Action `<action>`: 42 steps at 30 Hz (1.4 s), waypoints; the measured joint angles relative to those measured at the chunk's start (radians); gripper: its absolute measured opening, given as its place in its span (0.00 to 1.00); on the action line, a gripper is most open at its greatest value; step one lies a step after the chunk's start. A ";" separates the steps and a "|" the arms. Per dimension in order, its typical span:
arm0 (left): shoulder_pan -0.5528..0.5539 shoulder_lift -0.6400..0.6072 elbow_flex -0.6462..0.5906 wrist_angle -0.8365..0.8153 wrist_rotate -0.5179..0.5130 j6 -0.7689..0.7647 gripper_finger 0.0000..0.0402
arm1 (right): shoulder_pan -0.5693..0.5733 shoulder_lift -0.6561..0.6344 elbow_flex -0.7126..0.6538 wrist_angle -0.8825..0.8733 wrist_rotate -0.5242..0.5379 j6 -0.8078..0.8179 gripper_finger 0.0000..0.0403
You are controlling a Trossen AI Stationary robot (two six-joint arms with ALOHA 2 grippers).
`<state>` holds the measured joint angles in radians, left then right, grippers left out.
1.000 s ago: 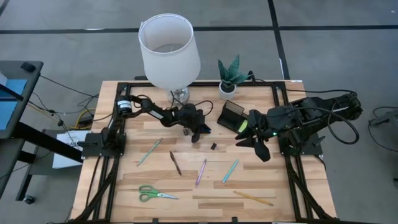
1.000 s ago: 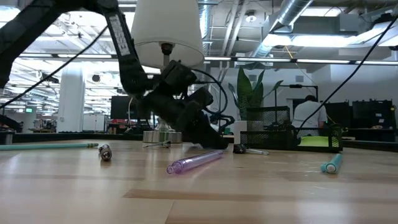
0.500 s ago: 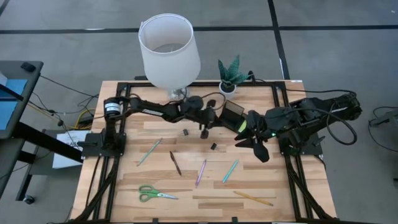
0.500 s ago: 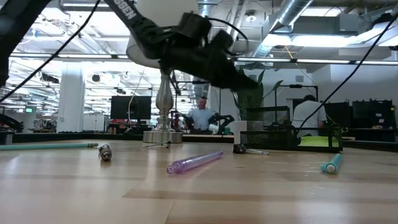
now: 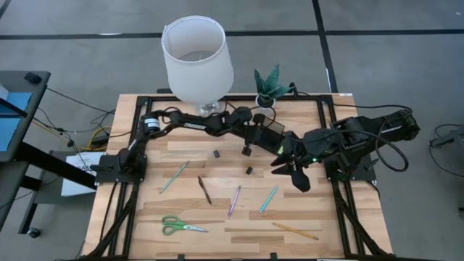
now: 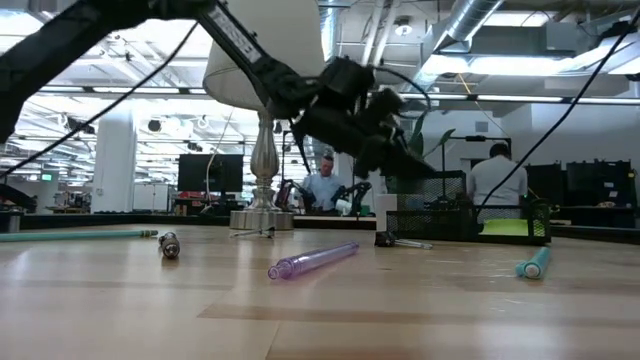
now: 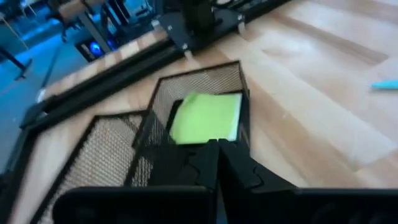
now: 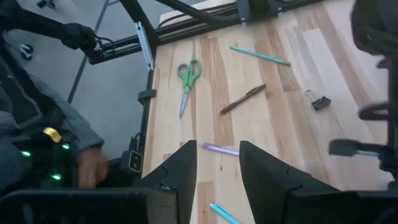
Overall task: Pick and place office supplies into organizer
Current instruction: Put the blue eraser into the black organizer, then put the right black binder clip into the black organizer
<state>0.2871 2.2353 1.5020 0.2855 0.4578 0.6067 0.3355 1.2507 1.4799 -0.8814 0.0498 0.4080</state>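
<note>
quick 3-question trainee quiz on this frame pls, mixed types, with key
1. True or false: the left gripper is wide open over the scissors.
2. Which item already lies in the organizer? A) purple pen B) lime pad C) scissors
3. Fill in: the right gripper hangs open beside the ____ pen.

Key
1. False. It is shut, near the organizer at the table's back; the scissors lie at the front edge, untouched.
2. B. The lime pad sits in a mesh compartment; the purple pen and scissors lie on the table.
3. Teal: the teal pen lies just in front of that gripper.
</note>
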 joint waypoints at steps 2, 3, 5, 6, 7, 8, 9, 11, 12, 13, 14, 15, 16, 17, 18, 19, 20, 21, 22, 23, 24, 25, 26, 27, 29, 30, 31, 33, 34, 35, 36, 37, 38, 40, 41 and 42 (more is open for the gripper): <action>0.007 0.045 0.034 -0.004 -0.044 -0.014 0.01 | 0.000 0.000 0.000 0.000 0.000 0.001 0.28; 0.008 0.059 0.046 -0.015 -0.069 -0.031 0.01 | 0.000 0.000 0.000 0.000 0.000 0.001 0.28; 0.010 0.085 0.082 -0.010 -0.106 -0.066 0.01 | 0.005 0.000 0.000 0.000 0.000 0.001 0.28; 0.010 0.092 0.097 -0.019 -0.108 -0.077 0.01 | 0.005 0.000 0.000 0.000 0.000 0.001 0.28; 0.011 0.098 0.115 -0.033 -0.108 -0.085 0.01 | 0.005 0.000 0.000 0.000 0.000 0.001 0.28; 0.010 0.105 0.133 -0.052 -0.111 -0.088 0.01 | 0.005 0.000 0.000 0.000 0.000 0.001 0.28; 0.006 0.108 0.146 -0.082 -0.115 -0.092 0.01 | 0.006 0.000 0.000 0.000 0.000 0.001 0.28; 0.000 0.110 0.170 -0.156 -0.117 -0.102 0.01 | 0.006 0.000 0.000 0.000 0.000 0.001 0.28; -0.004 0.111 0.186 -0.187 -0.116 -0.109 0.01 | 0.005 0.000 0.000 0.000 -0.001 0.001 0.28; -0.007 0.111 0.204 -0.221 -0.114 -0.113 0.01 | 0.005 0.000 0.000 0.000 -0.001 0.000 0.28; -0.009 0.111 0.225 -0.259 -0.102 -0.122 0.00 | 0.005 0.000 0.000 0.000 -0.001 -0.006 0.28; -0.012 0.111 0.247 -0.308 -0.090 -0.131 0.00 | 0.005 0.000 0.000 0.000 0.000 -0.015 0.28; -0.014 0.111 0.270 -0.362 -0.077 -0.137 0.00 | 0.005 0.000 0.000 0.000 -0.001 -0.020 0.28; -0.016 0.111 0.294 -0.421 -0.066 -0.138 0.00 | 0.005 0.000 0.000 0.000 -0.001 -0.021 0.28; -0.019 0.111 0.316 -0.479 -0.060 -0.138 0.00 | 0.005 0.000 0.000 0.000 -0.001 -0.021 0.28; -0.022 0.111 0.339 -0.528 -0.053 -0.136 0.00 | 0.005 0.000 0.000 0.000 -0.001 -0.023 0.28; -0.025 0.111 0.362 -0.571 -0.052 -0.137 0.00 | 0.005 0.000 0.000 0.000 -0.004 -0.023 0.28; -0.028 0.111 0.389 -0.618 -0.050 -0.137 0.00 | 0.005 0.000 0.000 0.000 -0.008 -0.023 0.28; -0.032 0.111 0.418 -0.665 -0.046 -0.141 0.00 | 0.005 0.000 0.000 0.000 -0.015 -0.024 0.28; -0.034 0.111 0.447 -0.706 -0.037 -0.144 0.00 | 0.005 0.000 0.000 0.000 -0.022 -0.024 0.28; -0.036 0.111 0.475 -0.742 -0.027 -0.146 0.00 | 0.005 0.000 0.000 0.000 -0.027 -0.024 0.28; -0.039 0.111 0.502 -0.775 -0.018 -0.148 0.00 | 0.005 0.000 0.000 0.000 -0.027 -0.024 0.28; -0.043 0.110 0.530 -0.805 -0.012 -0.158 0.00 | 0.006 0.000 0.000 -0.001 -0.029 -0.024 0.28; -0.046 0.110 0.558 -0.835 -0.004 -0.168 0.00 | 0.006 0.000 0.000 -0.001 -0.032 -0.024 0.28; -0.054 0.110 0.624 -0.929 0.015 -0.171 0.00 | 0.006 -0.003 0.000 -0.001 -0.053 -0.024 0.28; -0.059 0.110 0.659 -0.982 0.016 -0.161 0.00 | 0.006 -0.006 0.000 -0.001 -0.068 -0.023 0.28; -0.062 0.109 0.693 -1.032 0.007 -0.147 0.00 | 0.006 -0.010 0.000 -0.001 -0.081 -0.024 0.28; -0.067 0.108 0.748 -1.116 -0.018 -0.137 0.02 | 0.007 -0.019 0.001 -0.001 -0.107 -0.024 0.28; -0.068 0.108 0.774 -1.161 -0.025 -0.136 0.04 | 0.011 -0.025 0.000 -0.001 -0.116 -0.024 0.28; -0.070 0.108 0.803 -1.213 -0.032 -0.136 0.06 | 0.013 -0.032 0.001 0.000 -0.126 -0.024 0.28; -0.072 0.108 0.835 -1.268 -0.037 -0.136 0.09 | 0.014 -0.040 0.001 -0.001 -0.133 -0.024 0.28; -0.073 0.106 0.856 -1.307 -0.046 -0.138 0.12 | 0.019 -0.048 0.001 0.000 -0.138 -0.024 0.28; -0.077 0.094 0.854 -1.317 -0.057 -0.149 0.15 | 0.024 -0.056 0.001 -0.001 -0.144 -0.024 0.28; -0.086 0.061 0.832 -1.378 -0.080 -0.178 0.22 | 0.036 -0.071 0.001 -0.003 -0.155 -0.025 0.28; -0.093 0.055 0.834 -1.431 -0.090 -0.185 0.26 | 0.044 -0.079 0.001 -0.005 -0.157 -0.025 0.28; -0.099 0.049 0.840 -1.492 -0.107 -0.185 0.29 | 0.053 -0.088 0.001 -0.006 -0.157 -0.025 0.28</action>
<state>0.1880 2.2840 2.3417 -1.2069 0.3512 0.4213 0.3886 1.1627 1.4811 -0.8879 -0.1074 0.3832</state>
